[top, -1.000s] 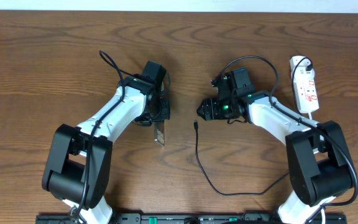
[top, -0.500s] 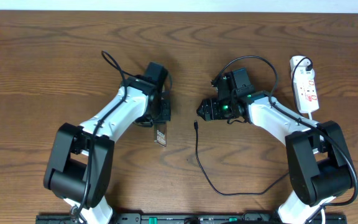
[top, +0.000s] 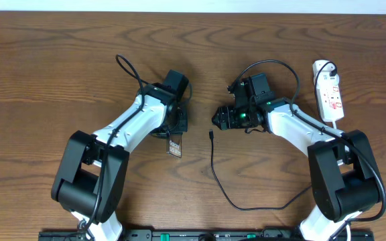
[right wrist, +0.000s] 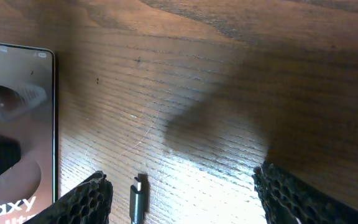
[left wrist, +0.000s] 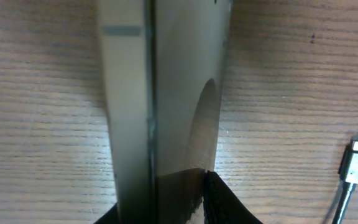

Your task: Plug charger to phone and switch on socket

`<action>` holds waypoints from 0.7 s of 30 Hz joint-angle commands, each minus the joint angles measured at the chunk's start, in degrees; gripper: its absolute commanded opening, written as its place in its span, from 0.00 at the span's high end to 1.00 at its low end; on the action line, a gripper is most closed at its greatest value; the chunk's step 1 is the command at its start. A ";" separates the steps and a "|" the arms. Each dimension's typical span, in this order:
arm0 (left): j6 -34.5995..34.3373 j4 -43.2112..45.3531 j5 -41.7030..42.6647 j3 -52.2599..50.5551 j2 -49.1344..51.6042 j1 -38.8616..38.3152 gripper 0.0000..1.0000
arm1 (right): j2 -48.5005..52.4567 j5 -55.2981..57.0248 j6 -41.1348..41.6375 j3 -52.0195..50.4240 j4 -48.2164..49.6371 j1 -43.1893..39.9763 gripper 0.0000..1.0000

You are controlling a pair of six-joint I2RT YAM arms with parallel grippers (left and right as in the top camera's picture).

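Tabletop (top: 45, 67) holds one phone (top: 174, 146), one charger (top: 212, 167), one socket (top: 331, 97).

The worktop (top: 45, 67) is brown wood with long grain running from the left edge to the right, swirling into wavy bands near the far edge. Beyond that far edge shows a pale strip (top: 179, 5). Along the near edge lies a black rail (top: 200, 235) with small green marks. Up close, the wood carries 2 tiny dark specks (right wrist: 137, 60) and a bright patch of glare (right wrist: 216, 168).
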 commanded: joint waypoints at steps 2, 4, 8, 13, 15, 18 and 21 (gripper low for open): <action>-0.28 -0.17 -0.85 -0.11 0.96 -1.36 0.81 | 0.13 0.50 -0.68 0.07 0.11 0.24 0.26; -0.31 -0.17 -0.85 -0.11 0.96 -1.46 0.81 | 0.13 0.50 -0.68 0.07 0.11 0.24 0.25; -0.31 -0.15 -0.87 -0.11 0.96 -1.46 0.81 | 0.13 0.48 -0.68 0.07 0.11 0.24 0.23; -0.37 -0.17 -0.87 -0.11 0.96 -1.46 0.81 | 0.13 0.50 -0.68 0.07 0.11 0.24 0.18; -0.37 -0.17 -0.87 -0.11 0.96 -1.64 0.81 | 0.13 0.50 -0.68 0.07 0.11 0.24 0.18; -0.42 -0.13 -0.87 -0.11 0.96 -1.95 0.81 | 0.13 0.50 -0.68 0.07 0.11 0.24 0.18; -0.61 0.02 -0.87 -0.11 0.96 -2.21 0.81 | 0.13 0.48 -0.66 0.07 0.11 0.24 0.18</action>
